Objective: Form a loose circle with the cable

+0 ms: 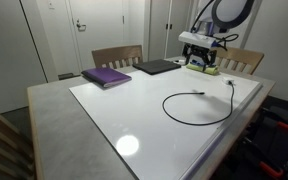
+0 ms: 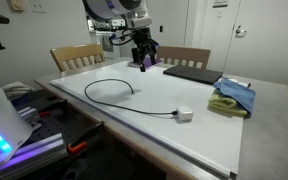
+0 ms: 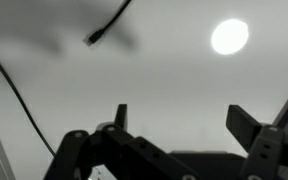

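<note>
In an exterior view I can pass over bare white tabletop (image 1: 104,112) at lower left; the purple book (image 1: 106,76) and dark laptop (image 1: 156,67) block the upper middle, the cable (image 1: 166,107) loops right of centre.

Black cable (image 1: 196,108) (white tabletop (image 1: 114,110), purple book (image 1: 107,76))

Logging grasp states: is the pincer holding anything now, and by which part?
Nothing is held: the pincer stands open and empty; the cable lies apart from it.

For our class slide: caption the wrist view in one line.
Open gripper above the white table, one end of the black cable lying nearby.
</note>
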`<control>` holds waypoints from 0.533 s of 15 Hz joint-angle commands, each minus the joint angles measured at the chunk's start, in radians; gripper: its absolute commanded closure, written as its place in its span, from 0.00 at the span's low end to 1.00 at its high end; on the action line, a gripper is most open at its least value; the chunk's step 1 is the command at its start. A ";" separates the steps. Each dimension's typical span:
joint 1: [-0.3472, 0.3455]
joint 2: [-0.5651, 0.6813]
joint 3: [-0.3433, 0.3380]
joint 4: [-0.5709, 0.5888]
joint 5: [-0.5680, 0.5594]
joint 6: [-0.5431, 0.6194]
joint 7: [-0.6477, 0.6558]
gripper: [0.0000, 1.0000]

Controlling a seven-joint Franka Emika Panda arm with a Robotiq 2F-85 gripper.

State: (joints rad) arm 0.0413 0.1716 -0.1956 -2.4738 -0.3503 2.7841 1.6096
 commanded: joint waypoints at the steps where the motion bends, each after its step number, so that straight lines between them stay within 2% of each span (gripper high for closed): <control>1: -0.083 0.036 0.031 0.019 0.031 -0.002 -0.273 0.00; 3: -0.088 0.046 0.000 0.048 0.045 -0.064 -0.390 0.00; 5: -0.062 0.064 -0.071 0.086 -0.059 -0.114 -0.354 0.00; 8: -0.062 0.082 -0.132 0.118 -0.191 -0.122 -0.338 0.00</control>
State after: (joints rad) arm -0.0287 0.2162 -0.2788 -2.4065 -0.4487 2.6920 1.2665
